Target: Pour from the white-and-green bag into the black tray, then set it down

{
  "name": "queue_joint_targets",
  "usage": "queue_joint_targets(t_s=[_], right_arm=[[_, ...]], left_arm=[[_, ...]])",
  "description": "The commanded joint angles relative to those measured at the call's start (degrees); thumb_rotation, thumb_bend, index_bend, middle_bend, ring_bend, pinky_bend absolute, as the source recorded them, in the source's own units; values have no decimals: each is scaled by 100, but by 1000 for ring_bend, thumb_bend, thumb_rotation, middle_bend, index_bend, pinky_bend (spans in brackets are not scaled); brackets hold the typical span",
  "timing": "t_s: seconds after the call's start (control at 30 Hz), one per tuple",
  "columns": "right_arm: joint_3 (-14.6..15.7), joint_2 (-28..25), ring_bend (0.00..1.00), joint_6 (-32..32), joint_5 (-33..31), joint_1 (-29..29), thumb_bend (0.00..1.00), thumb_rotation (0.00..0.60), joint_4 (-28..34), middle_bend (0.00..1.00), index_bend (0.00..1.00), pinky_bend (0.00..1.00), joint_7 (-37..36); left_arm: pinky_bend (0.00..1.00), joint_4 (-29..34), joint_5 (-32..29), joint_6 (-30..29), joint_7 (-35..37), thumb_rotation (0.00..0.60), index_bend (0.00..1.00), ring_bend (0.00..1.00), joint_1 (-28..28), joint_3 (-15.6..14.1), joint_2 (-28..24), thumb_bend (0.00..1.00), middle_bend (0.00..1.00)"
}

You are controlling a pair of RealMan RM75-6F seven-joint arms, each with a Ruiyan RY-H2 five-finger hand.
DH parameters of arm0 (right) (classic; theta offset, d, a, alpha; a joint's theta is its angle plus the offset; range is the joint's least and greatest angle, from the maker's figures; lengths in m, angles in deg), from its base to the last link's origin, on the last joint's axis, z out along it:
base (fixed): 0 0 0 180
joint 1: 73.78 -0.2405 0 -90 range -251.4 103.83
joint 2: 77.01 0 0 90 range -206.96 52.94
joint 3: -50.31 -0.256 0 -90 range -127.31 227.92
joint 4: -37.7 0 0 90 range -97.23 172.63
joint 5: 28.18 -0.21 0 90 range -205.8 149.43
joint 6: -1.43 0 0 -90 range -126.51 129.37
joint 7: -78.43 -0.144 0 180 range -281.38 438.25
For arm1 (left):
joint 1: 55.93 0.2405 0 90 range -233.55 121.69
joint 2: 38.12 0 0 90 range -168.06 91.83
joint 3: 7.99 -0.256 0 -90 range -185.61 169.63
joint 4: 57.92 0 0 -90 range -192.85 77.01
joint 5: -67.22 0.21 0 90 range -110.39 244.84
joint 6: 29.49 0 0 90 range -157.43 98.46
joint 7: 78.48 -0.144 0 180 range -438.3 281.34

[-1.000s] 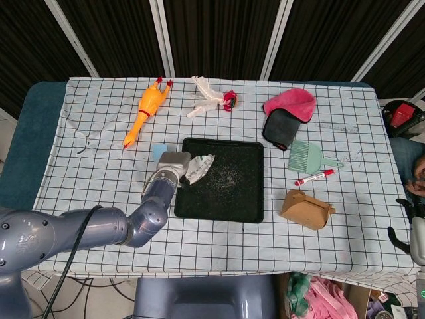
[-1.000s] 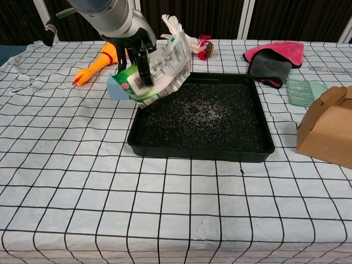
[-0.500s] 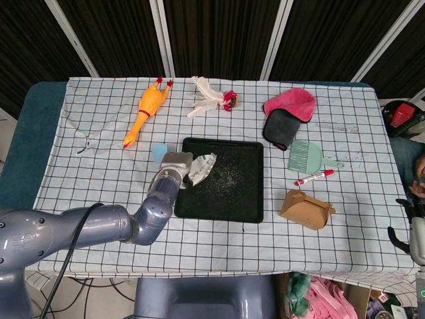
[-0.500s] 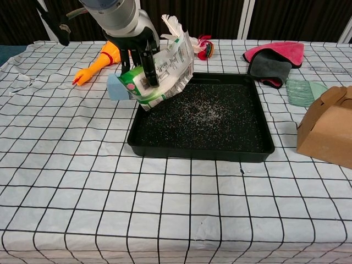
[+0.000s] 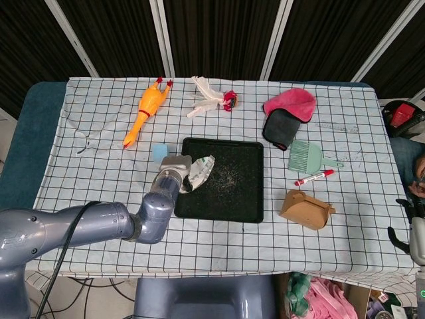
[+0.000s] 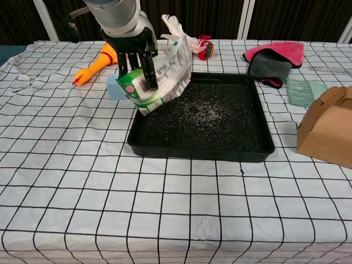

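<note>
Change: left hand (image 6: 136, 55) and the white-and-green bag (image 6: 161, 69) have drifted slightly toward the tray's near-left side since a second ago; bag now hangs a little more upright, its green corner lowest.
Left hand: fingers wrapped round the bag's green end, holding it clear of the table; in the head view the hand (image 5: 174, 165) sits over the tray's left rim.
Right hand: open and empty at the head view's right edge.
White-and-green bag: aloft over the left rear part of the black tray (image 6: 258, 144), touching nothing but the hand; torn white mouth points up and back.
Black tray: pale granules scattered across its floor, thickest near the middle.
Task reading: pouring looks done or nearly so; bag appears to be righting, and setting it down remains.
Neighbours: blue pad (image 6: 114, 88) just left of the tray; rubber chicken (image 6: 97, 65) behind it; cardboard box (image 6: 328, 125) to the right.
Risk: loose mouth may shed granules onto the checked tablecloth (image 6: 77, 181).
</note>
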Motion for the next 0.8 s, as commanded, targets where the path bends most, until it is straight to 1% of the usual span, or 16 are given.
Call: queue_joint_targets(t_s=[0.03, 0.2, 0.4, 0.57, 0.8], right_arm=[[0, -4, 192, 7, 6, 3, 296, 600, 2, 104, 214, 233, -6], [-8, -16, 192, 30, 5, 15, 296, 600, 7, 104, 214, 233, -29], [-4, -21, 192, 27, 12, 15, 296, 600, 9, 104, 214, 233, -37], [-8, -23, 192, 31, 9, 17, 297, 600, 12, 104, 214, 233, -38], [-9, -20, 192, 33, 9, 17, 297, 600, 12, 104, 214, 233, -35]], left_arm=[[651, -132, -323, -224, -475, 600, 500, 486, 157, 356, 42, 723, 566], [654, -241, -586, -574, -1002, 600, 498, 486, 351, 856, 111, 720, 566], [660, -384, -662, -955, -1492, 600, 494, 486, 609, 1409, 254, 717, 565], [666, -424, -396, -1161, -1671, 600, 487, 487, 820, 1798, 370, 717, 565], [668, -371, -69, -1435, -1840, 600, 488, 488, 1051, 2152, 503, 717, 566]])
